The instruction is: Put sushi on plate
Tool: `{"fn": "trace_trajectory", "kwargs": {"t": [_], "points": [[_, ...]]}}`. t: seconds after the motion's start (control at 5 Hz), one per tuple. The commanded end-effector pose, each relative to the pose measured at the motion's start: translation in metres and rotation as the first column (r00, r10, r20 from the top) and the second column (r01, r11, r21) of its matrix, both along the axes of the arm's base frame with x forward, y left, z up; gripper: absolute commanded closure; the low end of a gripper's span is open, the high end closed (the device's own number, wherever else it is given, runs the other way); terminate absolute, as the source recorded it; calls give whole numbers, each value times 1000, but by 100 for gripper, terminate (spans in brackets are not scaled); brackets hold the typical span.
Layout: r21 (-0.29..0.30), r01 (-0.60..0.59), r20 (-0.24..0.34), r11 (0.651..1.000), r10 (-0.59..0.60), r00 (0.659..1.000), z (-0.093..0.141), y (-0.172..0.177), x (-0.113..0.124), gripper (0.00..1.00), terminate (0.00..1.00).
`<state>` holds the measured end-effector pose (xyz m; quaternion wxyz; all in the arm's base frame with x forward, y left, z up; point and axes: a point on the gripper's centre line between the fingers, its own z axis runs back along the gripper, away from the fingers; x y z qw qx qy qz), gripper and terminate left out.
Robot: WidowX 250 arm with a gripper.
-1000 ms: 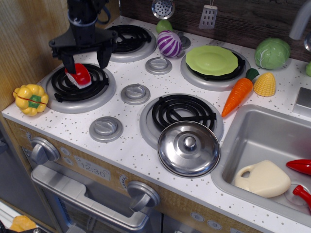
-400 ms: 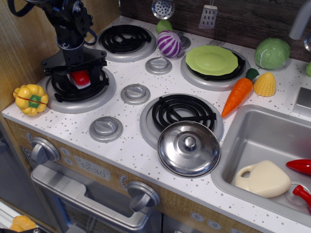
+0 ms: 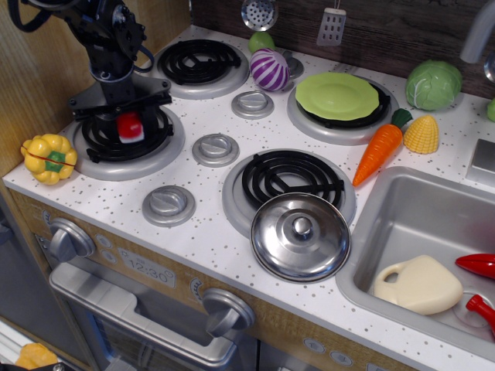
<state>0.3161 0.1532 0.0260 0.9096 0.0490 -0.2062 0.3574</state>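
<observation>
Sushi [image 3: 129, 127] sits on the front-left burner [image 3: 128, 143], gripper [image 3: 124, 124] lowered around it, jaws apparently closing (firm hold unclear). Next: lift, carry to lime-green plate [image 3: 338, 96].

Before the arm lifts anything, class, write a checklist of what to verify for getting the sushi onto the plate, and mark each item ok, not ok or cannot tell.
1. Gripper is down over the sushi on the front left burner: ok.
2. Fingers firmly closed on the sushi: cannot tell, the gripper body hides the contact.
3. Plate is free of other items: ok, its green surface is bare.
4. Plate sits flat on the back right burner: ok.
5. Sushi already on the plate: not ok, it is on the far side of the stove.
6. Route is low in obstacles: ok, only flat knobs lie between; the purple cabbage stands behind it.
</observation>
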Motion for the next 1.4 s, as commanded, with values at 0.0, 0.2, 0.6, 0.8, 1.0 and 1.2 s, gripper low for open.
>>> {"fn": "trace_trajectory", "kwargs": {"t": [0.0, 0.2, 0.6, 0.8, 1.0, 1.2], "points": [[75, 258, 111, 963, -265, 958, 50, -52, 34, 100, 0], [55, 335, 148, 940, -340, 929, 62, -91, 60, 100, 0], [71, 485, 196, 872, -489, 850, 60, -135, 117, 100, 0], [85, 506, 205, 858, -512, 834, 60, -140, 135, 100, 0], [96, 495, 267, 864, -501, 823, 50, -154, 162, 100, 0], [80, 515, 287, 853, -515, 808, 44, -163, 169, 100, 0]]}}
